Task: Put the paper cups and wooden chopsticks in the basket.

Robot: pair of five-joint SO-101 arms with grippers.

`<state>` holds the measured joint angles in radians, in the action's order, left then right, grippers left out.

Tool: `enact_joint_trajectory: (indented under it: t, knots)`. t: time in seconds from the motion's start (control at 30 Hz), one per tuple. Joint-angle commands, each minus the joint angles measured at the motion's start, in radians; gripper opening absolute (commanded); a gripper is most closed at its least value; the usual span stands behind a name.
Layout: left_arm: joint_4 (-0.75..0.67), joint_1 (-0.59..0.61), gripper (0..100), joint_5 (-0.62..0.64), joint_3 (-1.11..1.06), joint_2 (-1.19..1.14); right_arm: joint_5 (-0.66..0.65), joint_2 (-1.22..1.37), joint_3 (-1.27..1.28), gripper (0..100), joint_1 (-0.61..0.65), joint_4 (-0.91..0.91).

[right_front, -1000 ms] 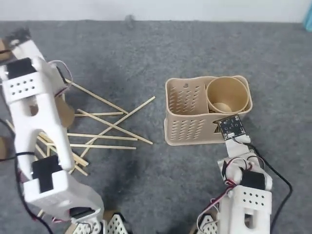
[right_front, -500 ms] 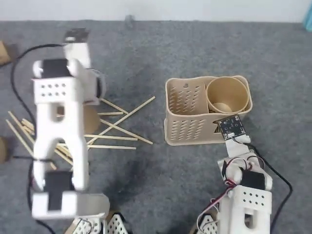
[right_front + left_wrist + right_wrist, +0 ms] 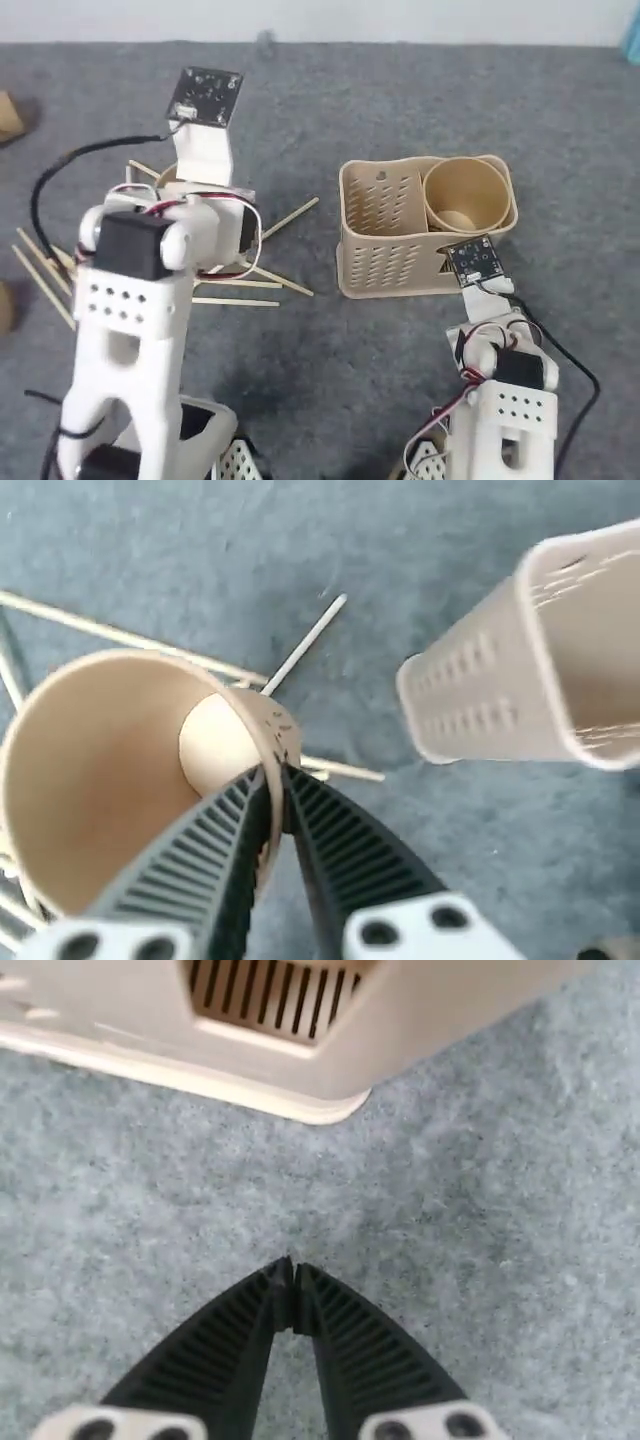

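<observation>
Carpet (image 3: 200, 540), paper cup (image 3: 90, 750) in left gripper (image 3: 278, 772)

The bench (image 3: 330, 100) is covered all over in a grey, fuzzy, felt-like mat that runs back to a pale wall. A beige perforated plastic basket (image 3: 390, 262) stands upright on it right of centre, its base flat on the mat. Thin pale wooden chopsticks (image 3: 295, 214) lie scattered and crossing on the left half, apart from the basket. Two tan-brown pieces (image 3: 6, 116) sit at the left edge, cut off, too little showing to tell what they are
</observation>
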<state>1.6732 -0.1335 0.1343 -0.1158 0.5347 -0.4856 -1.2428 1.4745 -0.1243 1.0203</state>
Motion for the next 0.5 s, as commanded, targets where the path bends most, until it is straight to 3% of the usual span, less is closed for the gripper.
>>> enact_joint_trajectory:
  t: [0.0, 0.17, 0.33, 0.47]
  knots:
    - [0.086, -0.072, 1, -0.017, 0.202, -0.044, -0.006, -0.018, -0.012, 0.8, -0.082, -0.019]
    - [0.084, -0.121, 1, -0.031, 0.335, -0.126, 0.009, -0.018, -0.012, 0.8, -0.283, -0.105]
    - [0.069, -0.138, 1, -0.044, 0.219, -0.207, 0.040, -0.016, -0.012, 0.8, -0.292, -0.110]
    - [0.035, -0.144, 1, -0.044, 0.275, -0.173, 0.043, -0.016, -0.011, 0.8, -0.289, -0.111]
